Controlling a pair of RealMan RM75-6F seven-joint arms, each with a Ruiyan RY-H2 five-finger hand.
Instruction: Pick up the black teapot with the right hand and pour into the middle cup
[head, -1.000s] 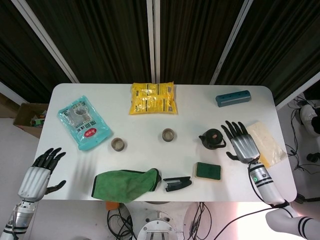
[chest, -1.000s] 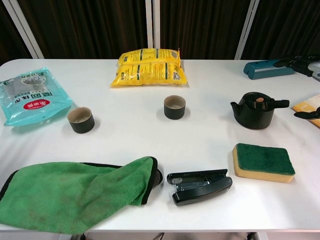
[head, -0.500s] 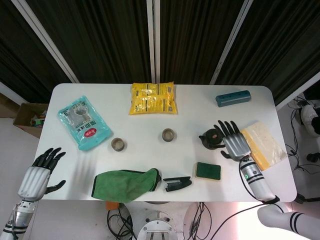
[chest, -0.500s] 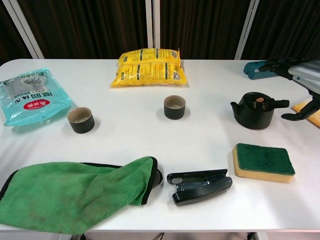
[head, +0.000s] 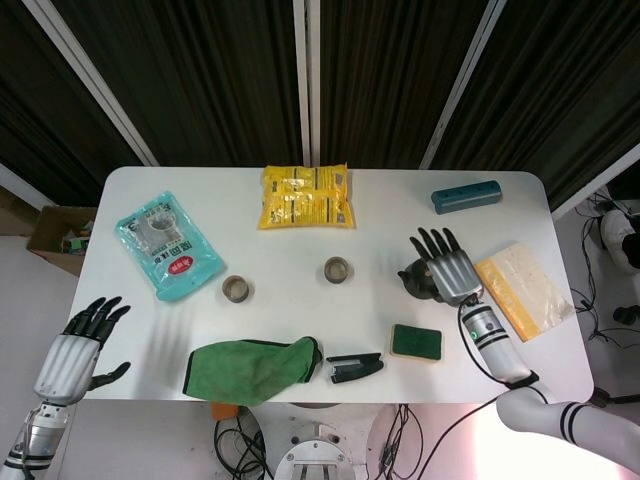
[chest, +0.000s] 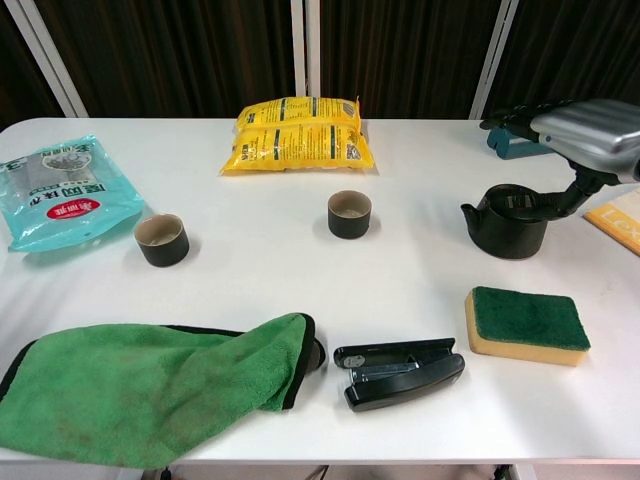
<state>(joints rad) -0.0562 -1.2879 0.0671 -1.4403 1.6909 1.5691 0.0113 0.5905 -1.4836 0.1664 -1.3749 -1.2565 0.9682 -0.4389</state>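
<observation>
— Where does the black round teapot (chest: 509, 228) stand?
— On the white surface (chest: 260, 280), right of the dark middle cup (chest: 350, 213), behind the green-topped yellow sponge (chest: 527, 324), under the right robot hand (chest: 578, 132).

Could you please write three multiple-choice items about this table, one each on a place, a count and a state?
1. Where is the sponge?
A. in front of the black teapot
B. beside the yellow packet
C. under the green cloth

2. How many cups are visible?
A. one
B. two
C. four

3. The right hand is:
A. resting off the table
B. lifting the teapot
C. spread over the teapot, which stands on the table

Answers: 1 A, it lies nearer the camera. 2 B, the second cup sits left. 3 C, fingers extended above the teapot.
</observation>
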